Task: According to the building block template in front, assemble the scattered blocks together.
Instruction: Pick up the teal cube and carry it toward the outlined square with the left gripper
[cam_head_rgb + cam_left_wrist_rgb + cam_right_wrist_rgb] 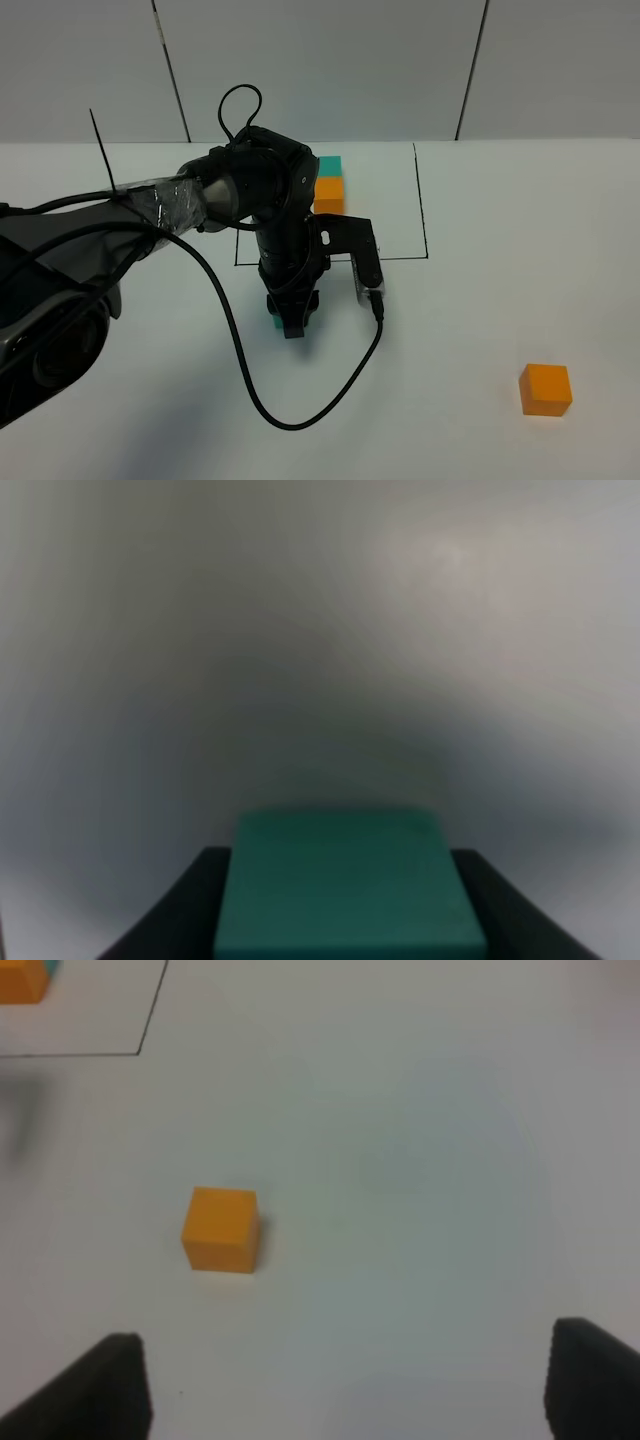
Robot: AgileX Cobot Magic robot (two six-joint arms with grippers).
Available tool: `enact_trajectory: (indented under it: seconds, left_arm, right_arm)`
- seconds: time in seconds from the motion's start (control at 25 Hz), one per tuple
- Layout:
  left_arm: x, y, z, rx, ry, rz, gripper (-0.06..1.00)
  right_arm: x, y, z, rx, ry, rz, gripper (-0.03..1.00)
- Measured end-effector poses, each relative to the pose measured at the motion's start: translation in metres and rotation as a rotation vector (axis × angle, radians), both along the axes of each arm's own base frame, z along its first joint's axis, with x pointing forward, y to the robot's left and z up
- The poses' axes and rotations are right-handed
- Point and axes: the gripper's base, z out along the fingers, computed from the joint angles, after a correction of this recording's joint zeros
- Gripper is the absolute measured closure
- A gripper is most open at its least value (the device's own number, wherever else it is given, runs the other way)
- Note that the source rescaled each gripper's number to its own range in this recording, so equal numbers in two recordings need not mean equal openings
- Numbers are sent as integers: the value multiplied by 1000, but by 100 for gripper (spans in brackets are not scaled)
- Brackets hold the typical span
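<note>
Gripping: left gripper (292, 325) clamped on teal cube (345, 885), just 6 o'clock of template (331, 186) | orange cube (545, 388) loose at 4 o'clock (judged light, rigid, matte; take opposite flat faces) | right gripper (355, 1375) overlooking it, fingers wide, empty.

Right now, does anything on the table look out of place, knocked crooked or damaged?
Nothing stands out. The template pair sits inside its black outline, the left gripper is shut on the teal cube just outside that outline, and the loose orange cube rests flat on the table, far off to the right, undamaged.
</note>
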Motion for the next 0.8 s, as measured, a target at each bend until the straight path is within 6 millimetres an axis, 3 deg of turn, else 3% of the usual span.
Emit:
enact_trajectory:
  seconds: [0.8]
  left_arm:
    - [-1, 1, 0, 11, 10, -112, 92]
  right_arm:
    - [0, 0, 0, 0, 0, 0, 32]
